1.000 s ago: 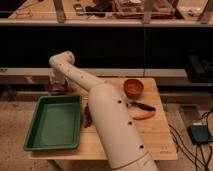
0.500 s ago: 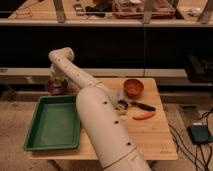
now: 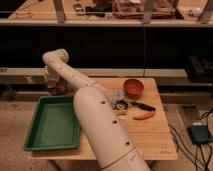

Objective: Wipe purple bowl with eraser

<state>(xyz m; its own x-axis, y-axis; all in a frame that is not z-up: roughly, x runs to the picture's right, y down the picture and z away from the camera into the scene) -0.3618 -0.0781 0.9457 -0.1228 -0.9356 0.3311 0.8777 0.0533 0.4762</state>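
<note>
The purple bowl (image 3: 60, 89) is a small dark round bowl at the table's far left corner, just behind the green tray; the arm partly covers it. My gripper (image 3: 52, 83) hangs down from the bent white arm (image 3: 95, 115) and sits right at the bowl's left side, on or just above it. The eraser does not show; whether it is in the gripper is hidden.
A green rectangular tray (image 3: 52, 123) fills the left of the wooden table (image 3: 150, 140). An orange bowl (image 3: 133, 87) stands at the far right. A black-handled knife (image 3: 142, 105), a red curved object (image 3: 144, 116) and a small round item (image 3: 120, 105) lie mid-table. A grey box (image 3: 200, 134) is on the floor at right.
The arm has shifted only slightly. The wrist has stayed at the table's far left corner, keeping about the same height at the purple bowl.
</note>
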